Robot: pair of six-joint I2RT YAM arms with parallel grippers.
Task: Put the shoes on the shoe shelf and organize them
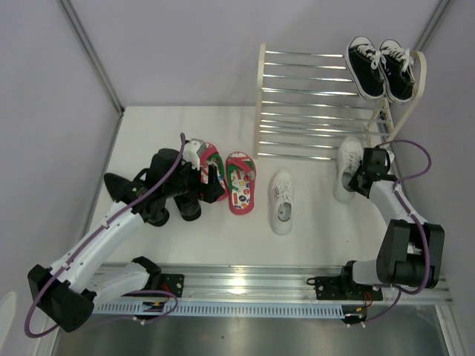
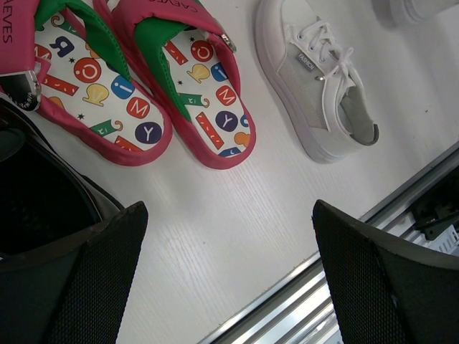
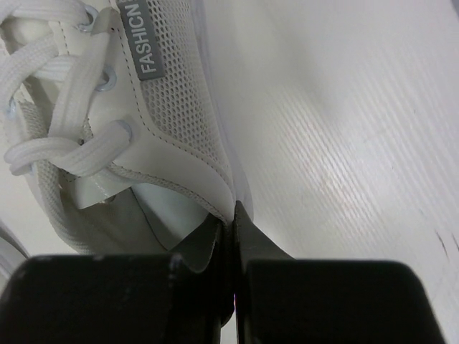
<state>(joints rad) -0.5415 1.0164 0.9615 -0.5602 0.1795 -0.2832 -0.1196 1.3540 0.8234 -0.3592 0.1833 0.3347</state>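
Jaws of the right gripper [image 3: 231, 215] are pinched together on the heel collar of a white sneaker [image 3: 143, 122], which sits at the near right corner of the shoe shelf [image 1: 261, 96], toe pointing far. The right arm [image 1: 397, 204] folds up from its base, wrist angled left. The left gripper [image 2: 226, 215] hangs with jaws wide apart above the table [image 2: 215, 236], just near of the red flip-flops [image 2: 215, 107], black dress shoes [image 1: 159, 196] beneath its arm.
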